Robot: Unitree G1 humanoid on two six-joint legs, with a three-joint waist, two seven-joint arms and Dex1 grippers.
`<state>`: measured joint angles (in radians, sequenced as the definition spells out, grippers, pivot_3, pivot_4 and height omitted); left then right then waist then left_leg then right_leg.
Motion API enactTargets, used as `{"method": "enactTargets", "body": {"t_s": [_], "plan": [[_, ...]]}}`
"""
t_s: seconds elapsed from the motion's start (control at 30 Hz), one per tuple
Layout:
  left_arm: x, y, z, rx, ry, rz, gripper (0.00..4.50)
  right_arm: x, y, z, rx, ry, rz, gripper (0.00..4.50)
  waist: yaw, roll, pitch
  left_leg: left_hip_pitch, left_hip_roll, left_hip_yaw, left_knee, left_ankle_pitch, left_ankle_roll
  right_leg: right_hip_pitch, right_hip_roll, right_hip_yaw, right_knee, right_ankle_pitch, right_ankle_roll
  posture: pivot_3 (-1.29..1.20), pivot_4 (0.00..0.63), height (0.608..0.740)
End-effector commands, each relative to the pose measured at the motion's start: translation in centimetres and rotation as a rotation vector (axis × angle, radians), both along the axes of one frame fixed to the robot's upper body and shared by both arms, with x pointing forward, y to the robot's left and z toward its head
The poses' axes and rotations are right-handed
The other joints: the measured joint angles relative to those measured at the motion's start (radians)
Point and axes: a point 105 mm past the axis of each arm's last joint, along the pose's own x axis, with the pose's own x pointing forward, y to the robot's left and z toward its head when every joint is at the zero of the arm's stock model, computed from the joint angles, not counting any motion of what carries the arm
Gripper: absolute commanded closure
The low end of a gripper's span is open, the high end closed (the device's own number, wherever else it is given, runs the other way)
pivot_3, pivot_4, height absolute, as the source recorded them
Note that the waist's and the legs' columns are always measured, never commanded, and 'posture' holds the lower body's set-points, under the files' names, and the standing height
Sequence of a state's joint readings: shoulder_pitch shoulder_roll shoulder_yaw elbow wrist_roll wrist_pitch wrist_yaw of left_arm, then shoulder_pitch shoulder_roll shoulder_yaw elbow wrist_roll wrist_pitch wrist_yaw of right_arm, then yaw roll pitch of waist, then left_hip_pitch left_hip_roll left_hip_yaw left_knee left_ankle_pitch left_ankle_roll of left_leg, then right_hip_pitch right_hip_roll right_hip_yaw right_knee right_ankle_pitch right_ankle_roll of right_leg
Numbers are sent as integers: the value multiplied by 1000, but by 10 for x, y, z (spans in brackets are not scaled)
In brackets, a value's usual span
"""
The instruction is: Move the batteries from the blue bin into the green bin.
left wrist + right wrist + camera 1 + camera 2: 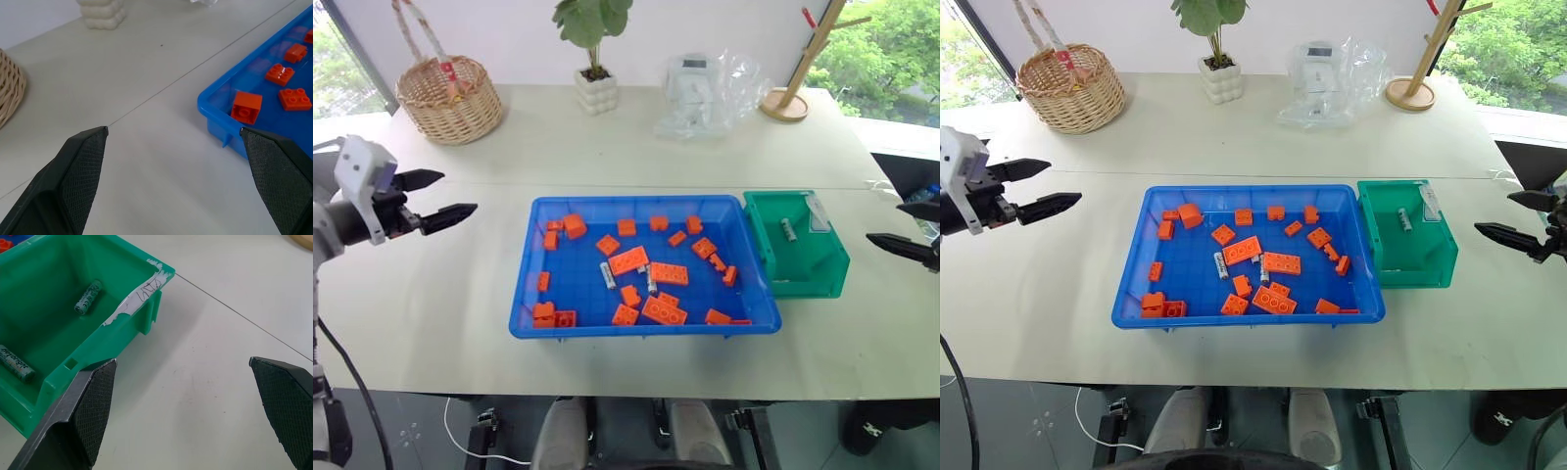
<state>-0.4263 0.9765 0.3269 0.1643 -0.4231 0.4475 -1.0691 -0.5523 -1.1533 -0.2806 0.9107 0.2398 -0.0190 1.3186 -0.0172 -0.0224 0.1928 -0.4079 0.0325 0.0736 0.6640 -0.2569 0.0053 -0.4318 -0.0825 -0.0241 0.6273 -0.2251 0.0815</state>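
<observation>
Right wrist view: two batteries [88, 296] lie in the green bin [142, 308], just beside the spread, empty right pincer [183, 377].

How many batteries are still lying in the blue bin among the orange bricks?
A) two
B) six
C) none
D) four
A: two batteries lie near the middle of the blue bin, among the orange bricks; the other batteries in view are already in the green bin.
</observation>
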Motion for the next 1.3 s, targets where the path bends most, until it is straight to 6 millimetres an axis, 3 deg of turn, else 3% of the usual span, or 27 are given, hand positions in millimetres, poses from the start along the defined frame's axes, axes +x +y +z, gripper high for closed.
{"method": "enactTargets", "body": {"t_s": [0.03, 0.43, 0.63, 0.73, 0.9, 1.0, 1.13, 1.2, 1.3], "plan": [[0, 0, 6, 45, -24, -9, 0, 1, -4, 10, 3, -55, -20, 42, 0, 0, 0, 0, 0, 0, 0, 0, 0, 0, 0, 0, 0, 0, 0, 0, 150, 736], [3, -1, 15, -4, -59, 1, 0, 8, -1, 10, 18, -45, -24, 42, -2, 0, 0, 0, 0, 0, 0, 0, 0, 0, 0, 1, 1, 1, 2, 0, 150, 736], [0, -19, 21, -16, -87, -58, 0, 21, 6, 27, -33, -82, -4, 42, -2, 0, 0, 0, 0, 1, 0, 0, 0, 0, 0, 1, 1, 1, 3, 0, 150, 736], [-8, -39, 23, -20, -72, -142, 0, 29, 22, 41, -43, -103, 71, 42, -2, 0, 0, 0, 0, 1, 1, 0, 0, -1, 0, 2, 1, 1, 3, 0, 150, 736], [-32, -84, 25, -1, 0, -375, 0, 48, 83, 66, -55, -120, 301, 42, -7, 1, 0, 0, 0, 1, 1, 0, 0, -1, 1, 2, 2, 2, 3, 0, 150, 736], [-47, -107, 21, 36, 54, -509, 0, 49, 141, 71, -43, -105, 513, 42, -3, 1, 0, 0, 0, 1, 1, 0, 0, -2, 1, 2, 3, 2, 3, 0, 150, 736], [-67, -124, 8, 93, 152, -651, 0, 37, 223, 59, -61, -59, 784, 42, 0, 1, 1, 0, 0, 0, 1, 0, 0, -2, 2, 2, 3, 2, 3, 0, 150, 736], [-73, -125, -1, 140, 194, -694, 0, 28, 265, 51, -59, -22, 911, 42, -1, 1, 1, -1, 0, 1, 1, 0, 0, -3, 2, 2, 3, 2, 3, 0, 150, 736], [-74, -121, -11, 166, 226, -697, 0, 16, 312, 36, -82, 31, 1066, 42, 2, 1, 1, -1, 0, 1, 1, 0, 0, -3, 2, 2, 4, 1, 3, 0, 150, 736]]}}
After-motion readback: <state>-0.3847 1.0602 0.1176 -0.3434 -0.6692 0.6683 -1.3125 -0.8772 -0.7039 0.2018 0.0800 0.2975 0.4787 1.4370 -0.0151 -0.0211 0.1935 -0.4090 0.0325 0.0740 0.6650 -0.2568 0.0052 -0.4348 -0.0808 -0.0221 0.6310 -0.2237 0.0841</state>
